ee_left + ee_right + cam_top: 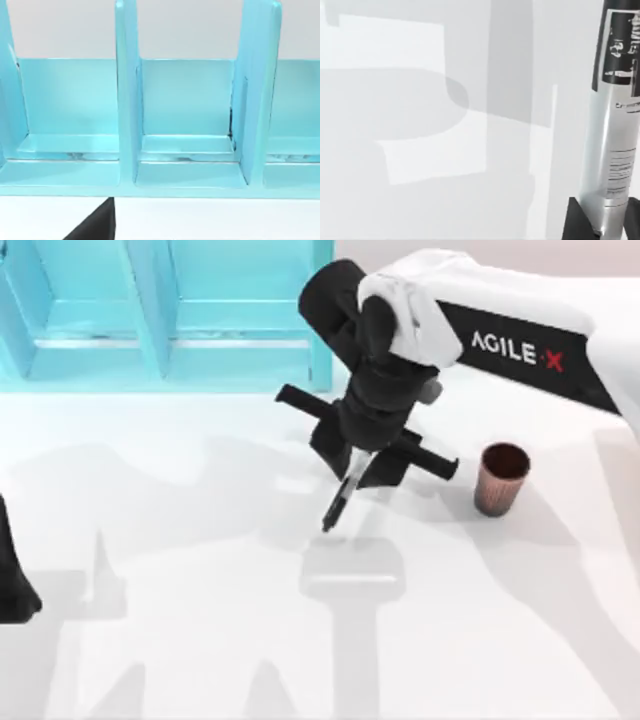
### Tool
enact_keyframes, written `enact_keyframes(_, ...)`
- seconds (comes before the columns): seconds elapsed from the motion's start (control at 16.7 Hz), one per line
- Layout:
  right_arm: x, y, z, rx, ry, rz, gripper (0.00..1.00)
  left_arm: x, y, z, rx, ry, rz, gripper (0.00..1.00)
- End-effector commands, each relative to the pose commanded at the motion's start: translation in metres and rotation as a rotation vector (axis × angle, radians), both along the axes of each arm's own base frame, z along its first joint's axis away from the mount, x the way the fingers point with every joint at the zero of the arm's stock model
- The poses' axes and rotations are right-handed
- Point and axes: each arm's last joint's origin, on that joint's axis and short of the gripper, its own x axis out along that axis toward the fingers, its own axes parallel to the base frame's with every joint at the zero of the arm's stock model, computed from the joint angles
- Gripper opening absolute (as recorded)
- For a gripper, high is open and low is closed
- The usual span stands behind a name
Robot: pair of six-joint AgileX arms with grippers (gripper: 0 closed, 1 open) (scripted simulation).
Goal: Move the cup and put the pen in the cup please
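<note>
The pen (337, 508) hangs tilted above the middle of the table, pointed end down and clear of the surface, with my right gripper (352, 474) shut on its upper part. In the right wrist view its grey-white labelled barrel (614, 145) runs past a black finger (580, 220). The copper-brown cup (500, 478) stands upright on the table, to the right of the gripper and apart from it. My left arm (12, 585) is parked at the table's left edge.
A light blue rack with upright dividers (160, 310) stands along the back left of the table; the left wrist view faces its compartments (185, 125). White tabletop (200, 640) stretches across the front.
</note>
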Motion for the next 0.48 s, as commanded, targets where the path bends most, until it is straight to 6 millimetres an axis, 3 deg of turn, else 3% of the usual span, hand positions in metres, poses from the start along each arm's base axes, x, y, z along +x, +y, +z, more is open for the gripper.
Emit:
enact_keyframes(0.3,-0.052,0.000,0.049,-0.006,0.007,0.000,0.00,0.000,0.000,0.000,0.000,0.000,0.000,1.00)
enact_keyframes(0.48,-0.075,-0.003,0.068,-0.005,0.010,0.000,0.00,0.000,0.000,0.000,0.000,0.000,0.000,1.00)
